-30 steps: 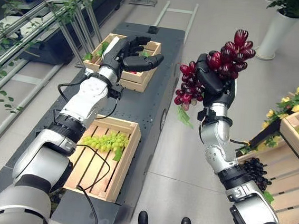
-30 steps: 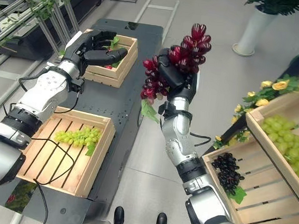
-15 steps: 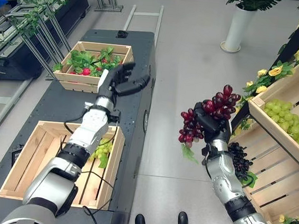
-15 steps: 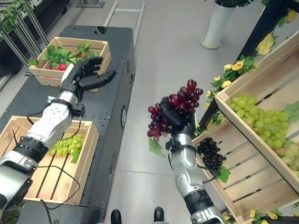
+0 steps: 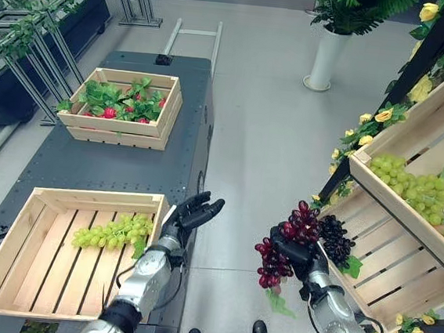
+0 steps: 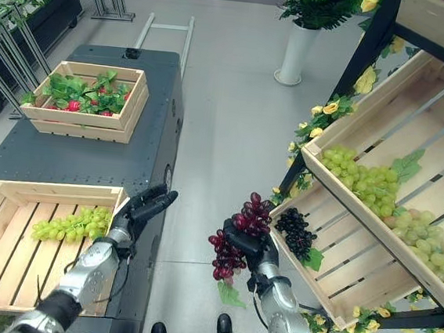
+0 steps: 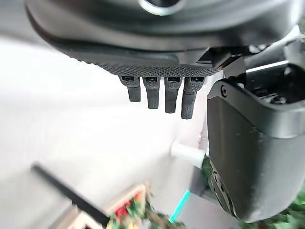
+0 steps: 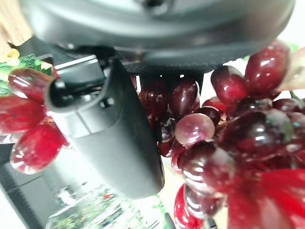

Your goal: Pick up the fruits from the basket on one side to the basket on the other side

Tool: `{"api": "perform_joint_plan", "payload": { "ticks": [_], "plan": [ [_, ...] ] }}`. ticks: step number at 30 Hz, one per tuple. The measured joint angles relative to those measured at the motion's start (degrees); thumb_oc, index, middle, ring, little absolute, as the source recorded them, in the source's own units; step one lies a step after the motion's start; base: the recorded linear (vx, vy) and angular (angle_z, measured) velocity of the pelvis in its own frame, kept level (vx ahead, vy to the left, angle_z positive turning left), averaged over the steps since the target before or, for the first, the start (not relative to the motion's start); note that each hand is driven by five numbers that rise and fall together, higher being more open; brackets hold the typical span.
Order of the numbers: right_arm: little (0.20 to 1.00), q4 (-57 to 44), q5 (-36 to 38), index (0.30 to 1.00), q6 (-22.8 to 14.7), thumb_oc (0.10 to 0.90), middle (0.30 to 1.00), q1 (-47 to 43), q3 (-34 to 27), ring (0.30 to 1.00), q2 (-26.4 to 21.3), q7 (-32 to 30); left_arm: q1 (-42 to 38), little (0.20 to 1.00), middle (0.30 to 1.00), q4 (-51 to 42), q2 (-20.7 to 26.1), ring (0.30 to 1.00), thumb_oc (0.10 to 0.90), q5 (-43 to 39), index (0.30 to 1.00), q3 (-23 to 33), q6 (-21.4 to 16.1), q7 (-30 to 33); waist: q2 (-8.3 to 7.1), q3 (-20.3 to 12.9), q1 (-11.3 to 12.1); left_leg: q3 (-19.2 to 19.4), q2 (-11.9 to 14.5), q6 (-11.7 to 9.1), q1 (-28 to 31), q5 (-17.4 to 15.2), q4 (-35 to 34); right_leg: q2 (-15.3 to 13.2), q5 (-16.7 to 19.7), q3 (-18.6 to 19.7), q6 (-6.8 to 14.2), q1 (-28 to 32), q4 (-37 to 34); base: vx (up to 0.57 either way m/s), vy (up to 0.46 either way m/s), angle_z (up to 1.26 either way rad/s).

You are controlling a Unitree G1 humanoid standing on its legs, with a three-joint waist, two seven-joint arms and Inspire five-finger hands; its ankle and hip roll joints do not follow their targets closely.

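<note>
Right hand point(image 5: 302, 253), clenched on the red grape bunch point(image 5: 283, 251), now sits lower and nearer the shelf crate point(image 5: 389, 265). Left hand point(image 5: 190, 214) hangs released; transfer remains unfinished

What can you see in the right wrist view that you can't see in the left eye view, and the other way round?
The right wrist view alone shows, from very close, the dark thumb pressed against the shiny grapes. The left eye view alone shows the whole scene: the left robot hand open just right of the near wooden crate with green grapes, the far crate of leafy fruit, and the slanted shelf. Both show the right robot hand holding the red grape bunch.
</note>
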Motion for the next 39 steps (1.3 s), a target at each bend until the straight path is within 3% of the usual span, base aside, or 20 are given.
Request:
{"api": "perform_joint_plan", "payload": {
  "ticks": [5, 8, 10, 12, 14, 16, 22, 27, 34, 39],
  "plan": [
    [0.300, 1.56, -0.01, 0.300, 0.00, 0.400, 0.300, 0.67, -0.14, 0.300, -0.01, -0.06, 0.90, 0.900, 0.900, -0.10, -1.06, 0.900, 0.800, -2.96, 0.900, -0.69, -2.29, -0.48, -0.83, 0.04, -0.08, 0.90, 0.08, 0.01, -0.78, 0.00, 0.23, 0.08, 0.60, 0.35, -0.04, -1.10, 0.08, -0.06, -0.016, -0.09],
    [0.300, 3.64, -0.12, 0.300, -0.01, 0.400, 0.300, 0.69, -1.86, 0.300, -0.07, -0.08, 0.93, 0.900, 0.900, -2.70, -0.41, 0.900, 0.800, -5.46, 0.900, -0.77, -3.21, -1.94, -2.10, 0.74, 0.31, 1.81, 0.26, 0.05, -2.54, -0.09, 1.19, 0.14, 0.61, 0.03, -0.21, -3.93, 2.17, -0.12, -0.038, -0.16],
    [0.300, 5.45, -0.08, 0.300, -0.03, 0.400, 0.300, 0.33, -3.35, 0.300, -0.21, -0.06, 0.73, 0.900, 0.900, -4.49, 0.33, 0.900, 0.800, -5.99, 0.900, -1.07, -3.53, -3.47, -3.45, 2.07, 0.23, 2.01, 0.30, 0.12, -3.65, -0.57, 2.97, 0.13, 0.38, -0.15, -0.51, -5.10, 3.84, -0.10, -0.026, -0.08],
    [0.300, 7.60, 0.13, 0.300, -0.08, 0.400, 0.300, -1.78, -6.19, 0.300, -0.26, -0.09, -0.98, 0.900, 0.900, -6.66, 2.22, 0.900, 0.800, -5.97, 0.900, -2.10, -4.12, -4.86, -5.36, 5.74, 0.34, 2.68, 0.83, 0.12, -6.35, -2.78, 8.34, -0.06, -0.42, -1.17, -1.16, -7.55, 7.57, -0.08, -0.012, -0.18],
    [0.300, 8.79, 0.30, 0.300, -0.18, 0.400, 0.300, -3.42, -8.67, 0.300, -0.33, -0.18, -2.96, 0.900, 0.900, -6.61, 2.85, 0.900, 0.800, -5.94, 0.900, -3.43, -3.96, -5.04, -5.92, 8.27, -0.03, 2.86, 1.13, 0.06, -8.01, -3.75, 11.03, -0.20, -0.59, -1.43, -1.39, -8.69, 8.81, -0.08, 0.008, -0.12],
    [0.300, 9.08, 0.75, 0.300, -0.74, 0.400, 0.300, -4.87, -11.31, 0.300, -1.20, -0.67, -5.64, 0.900, 0.900, -6.57, 2.77, 0.900, 0.800, -5.97, 0.900, -4.88, -3.99, -4.81, -5.38, 11.66, -0.08, 3.15, 1.95, 0.04, -10.79, -5.57, 15.64, -0.18, -1.36, -1.62, -1.86, -10.98, 11.73, -0.07, 0.007, -0.10],
    [0.300, 9.28, 0.67, 0.300, -0.83, 0.400, 0.300, -10.16, -11.58, 0.300, -5.44, -3.97, -11.37, 0.900, 0.900, -6.68, 2.86, 0.900, 0.800, -4.58, 0.900, -6.11, -4.16, -4.09, -3.86, 18.40, -1.49, 2.01, 4.48, 0.23, -20.03, -9.78, 27.69, 0.57, -4.05, -2.07, -2.60, -19.17, 21.29, -0.08, 0.022, -0.04],
    [0.300, 14.46, 0.82, 0.300, -0.81, 0.400, 0.300, -17.64, -13.38, 0.300, -7.71, -5.92, -15.42, 0.900, 0.900, -7.90, 4.53, 0.900, 0.800, -3.26, 0.900, -10.00, -4.42, -2.68, -3.36, 19.92, -2.69, 1.49, 6.26, 0.05, -28.39, -13.86, 38.66, 0.89, -8.58, -1.58, -3.62, -28.63, 33.64, -0.11, 0.018, -0.05],
    [0.300, 17.24, 4.68, 0.300, -0.82, 0.400, 0.300, -22.57, -13.66, 0.300, -9.65, -11.03, -17.96, 0.900, 0.900, -8.30, 3.54, 0.900, 0.800, -3.81, 0.900, -10.96, -6.16, -0.80, -3.30, 19.96, -2.23, -3.84, 6.88, -1.36, -35.32, -16.11, 45.91, 2.46, -11.22, -2.78, -5.10, -34.92, 40.62, -0.04, -0.066, -0.01],
    [0.300, 18.37, 4.73, 0.300, -0.77, 0.400, 0.300, -25.30, -13.67, 0.300, -13.94, -12.01, -17.94, 0.900, 0.900, -9.08, 4.56, 0.900, 0.800, -3.80, 0.900, -11.65, -5.96, -0.86, -3.15, 20.04, -1.26, -7.04, 6.92, -2.20, -39.60, -16.38, 48.75, 3.62, -11.94, -3.65, -6.27, -38.91, 43.88, -0.05, -0.125, 0.01]
  ]
}}
